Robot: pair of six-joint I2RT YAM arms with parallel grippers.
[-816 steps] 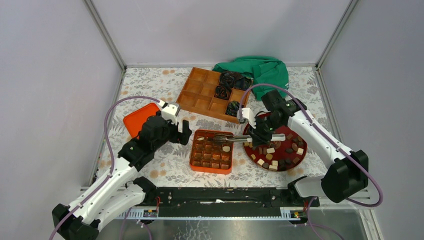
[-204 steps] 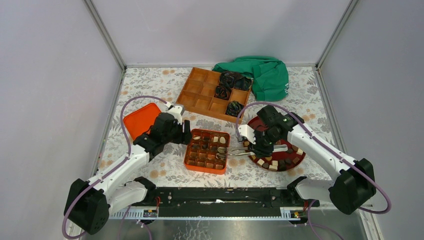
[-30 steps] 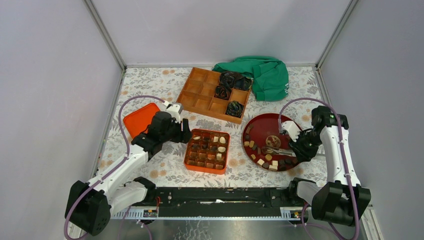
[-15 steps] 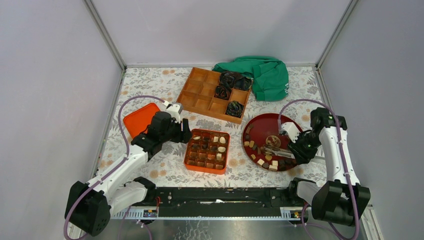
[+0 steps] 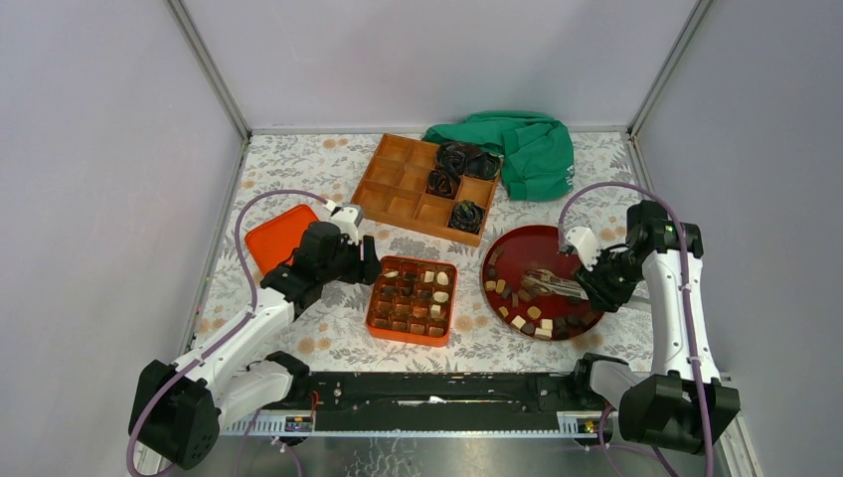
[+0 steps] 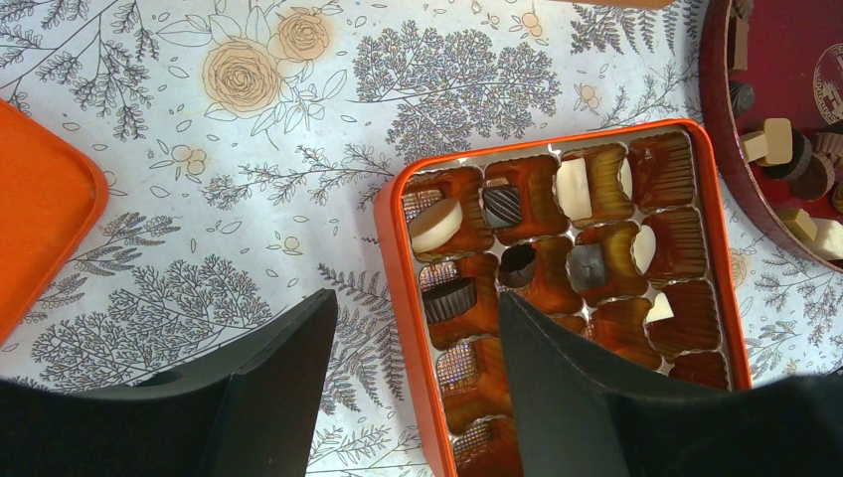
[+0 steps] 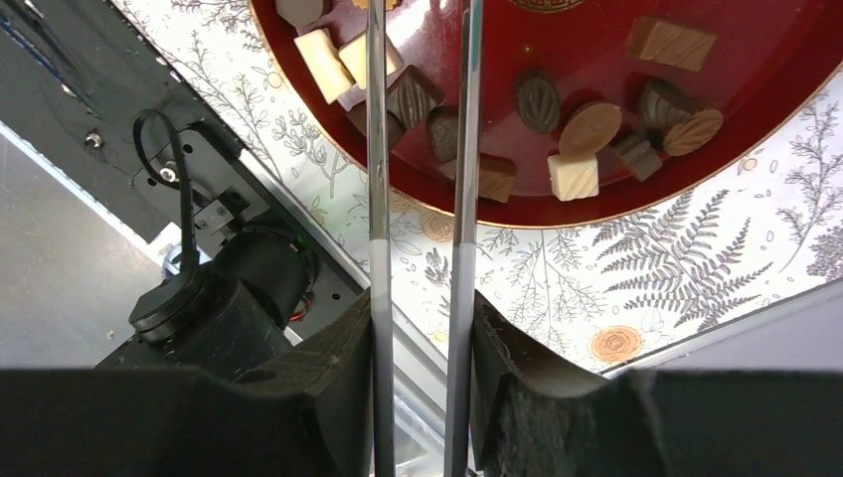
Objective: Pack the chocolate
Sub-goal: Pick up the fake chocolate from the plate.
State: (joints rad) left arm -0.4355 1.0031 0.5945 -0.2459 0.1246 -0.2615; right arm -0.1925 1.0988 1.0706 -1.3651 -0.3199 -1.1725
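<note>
Top external view is showing the chocolate lying in two places. Loose pieces are crowding the 6 o'clock rim of the plate, and others are sitting in the cells of the tin, which is lying at 9 o'clock from the plate. The right claw is clamping the tongs by their handle end, at the plate's 3 o'clock side. The tong arms are standing apart over the plate's middle, and I cannot tell whether they are carrying a piece. The left claw is spread wide, its fingers straddling the tin's 9 o'clock wall, one over the counter and one over the cells. A lid is lying at 10 o'clock from the tin, a tray at 12 o'clock and a cloth at 1 o'clock.
</note>
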